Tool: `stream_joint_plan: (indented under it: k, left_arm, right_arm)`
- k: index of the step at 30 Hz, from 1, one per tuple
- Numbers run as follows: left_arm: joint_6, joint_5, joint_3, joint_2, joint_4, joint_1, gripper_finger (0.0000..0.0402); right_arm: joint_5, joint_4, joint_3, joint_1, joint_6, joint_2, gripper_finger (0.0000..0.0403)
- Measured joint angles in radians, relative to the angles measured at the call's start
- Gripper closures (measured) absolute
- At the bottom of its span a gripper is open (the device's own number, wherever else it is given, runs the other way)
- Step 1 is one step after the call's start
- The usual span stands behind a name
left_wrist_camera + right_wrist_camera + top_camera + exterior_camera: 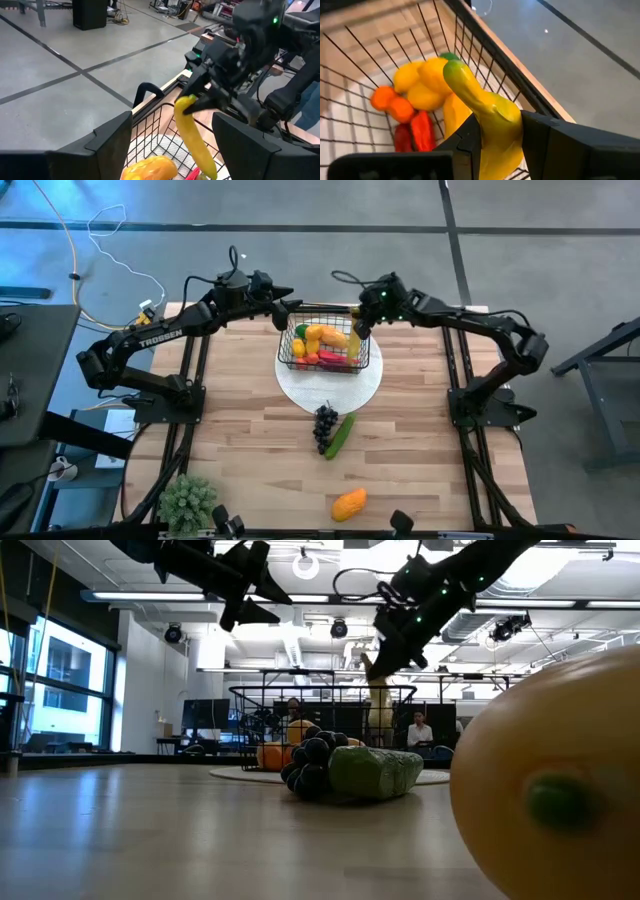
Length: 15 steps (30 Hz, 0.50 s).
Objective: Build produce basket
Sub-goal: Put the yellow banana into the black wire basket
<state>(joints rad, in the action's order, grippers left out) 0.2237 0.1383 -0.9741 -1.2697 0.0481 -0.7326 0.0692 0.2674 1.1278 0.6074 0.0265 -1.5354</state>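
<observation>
Right wrist view showed the right gripper (pixel 497 135) clamped on the thick end of the banana (pixel 485 117), whose green tip pointed up past the fingers while the rest hung down into the basket (pixel 470 45), over the lemons and red pieces already inside. The banana looked light, stiff and glossy (likely slippery plastic), so a hold across its fat middle seemed safest. Across the basket from that pincer hung the left gripper (pixel 288 305), fingers spread wide and empty. Well in front of the right pincer lay the grapes (pixel 325 426), cucumber (pixel 340 435) and mango (pixel 348 504). Wire mesh hid the basket floor, and the banana's lower end was cut off
</observation>
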Motion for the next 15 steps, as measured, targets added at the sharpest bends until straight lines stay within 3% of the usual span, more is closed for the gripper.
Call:
stream_joint_plan:
  k: [9,15]
  left_arm:
    - [-0.001,0.0,0.0,0.0,0.0,0.0,0.0138]
    - [-0.044,0.0,0.0,0.0,-0.004,0.0,0.0138]
  right_arm:
    - [-0.103,-0.003,0.0,-0.057,0.004,-0.066,0.0321]
    - [-0.147,0.002,0.0,-0.061,-0.011,-0.068,0.0277]
